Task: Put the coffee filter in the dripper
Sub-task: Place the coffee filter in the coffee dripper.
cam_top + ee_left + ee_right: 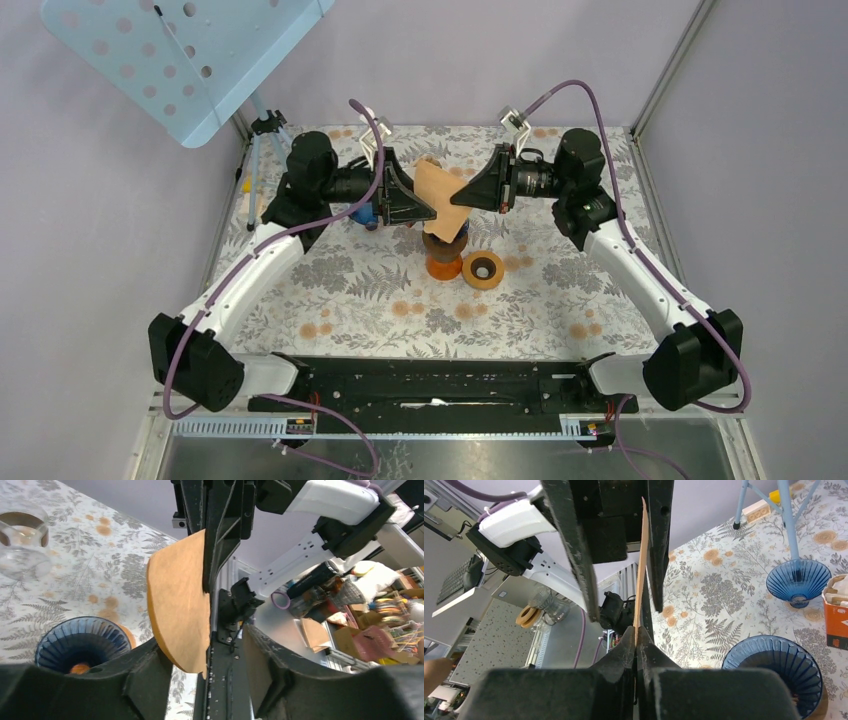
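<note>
Counter (330, 290): dripper (445, 240) stands empty, nothing seated. Right gripper (636, 645): jaws clenched on the filter (175, 615) edge. Left gripper (428, 210): jaws released, straddling it. Filter flat, unopened, aloft above the dripper. Opening, lowering and seating judged outstanding.

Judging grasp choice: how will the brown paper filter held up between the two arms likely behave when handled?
The coffee filter looks thin and light: seen edge-on it is a mere line, so it probably flexes easily. Pinched by the right gripper, it stands flat without drooping, so likely stiff enough to keep shape. Pressed into the dripper, it would probably crease.
</note>
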Tool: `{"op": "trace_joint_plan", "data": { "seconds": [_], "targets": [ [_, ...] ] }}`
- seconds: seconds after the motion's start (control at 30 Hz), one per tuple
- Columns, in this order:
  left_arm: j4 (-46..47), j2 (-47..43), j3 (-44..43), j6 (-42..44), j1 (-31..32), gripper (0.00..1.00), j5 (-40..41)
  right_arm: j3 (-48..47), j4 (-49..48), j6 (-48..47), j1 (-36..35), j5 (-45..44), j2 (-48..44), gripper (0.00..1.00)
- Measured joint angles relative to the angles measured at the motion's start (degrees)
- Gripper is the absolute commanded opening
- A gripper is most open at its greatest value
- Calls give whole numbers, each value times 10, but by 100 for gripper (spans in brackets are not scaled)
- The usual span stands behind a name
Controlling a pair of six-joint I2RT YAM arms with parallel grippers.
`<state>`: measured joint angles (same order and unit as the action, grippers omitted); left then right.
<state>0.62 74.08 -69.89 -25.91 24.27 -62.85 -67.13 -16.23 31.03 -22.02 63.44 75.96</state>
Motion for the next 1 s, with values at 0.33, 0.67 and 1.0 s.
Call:
{"op": "trace_joint_plan", "data": {
  "seconds": [0.33, 0.67, 1.0],
  "targets": [
    [105, 13, 28, -85, 0, 0, -28, 13, -39, 23, 4, 7, 0, 44],
    [-317, 53, -175, 244, 53, 0, 80, -58, 286, -318, 10, -44, -23, 82],
    [-548, 110, -250, 396, 157, 0, 207, -62, 446, -511, 0, -45, -65, 62]
  ]
}}
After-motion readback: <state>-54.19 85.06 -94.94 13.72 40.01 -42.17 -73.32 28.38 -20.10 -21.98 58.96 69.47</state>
